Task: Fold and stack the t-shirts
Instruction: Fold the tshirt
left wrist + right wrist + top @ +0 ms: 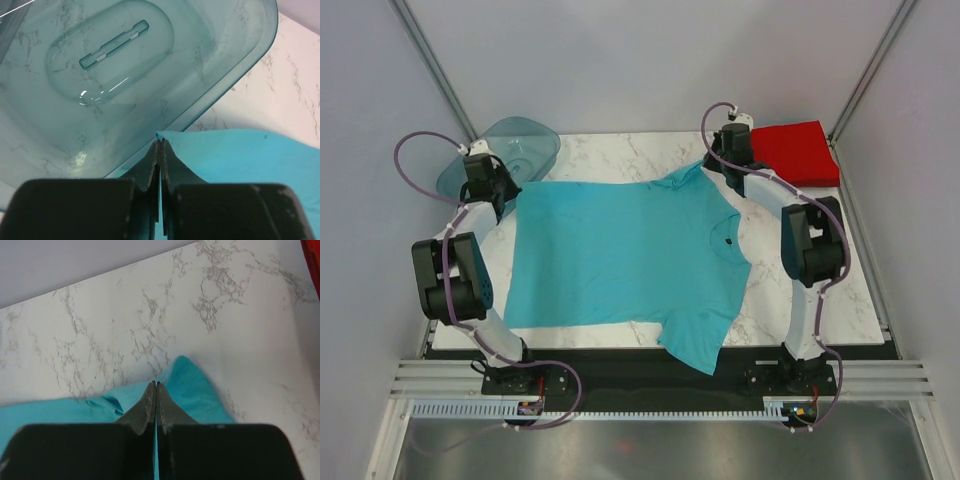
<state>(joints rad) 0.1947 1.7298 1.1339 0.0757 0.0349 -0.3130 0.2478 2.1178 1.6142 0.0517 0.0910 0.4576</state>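
The teal shirt (620,255) lies flat on the table (800,310), long axis left to right, hem at the left and collar at the right. The left gripper (160,142) is closed on the far hem corner beside the tray (520,140). The right gripper (156,385) is closed on the far sleeve, probably so both can lift that edge together for a fold. The folded red shirt (800,150) waits in the far right corner.
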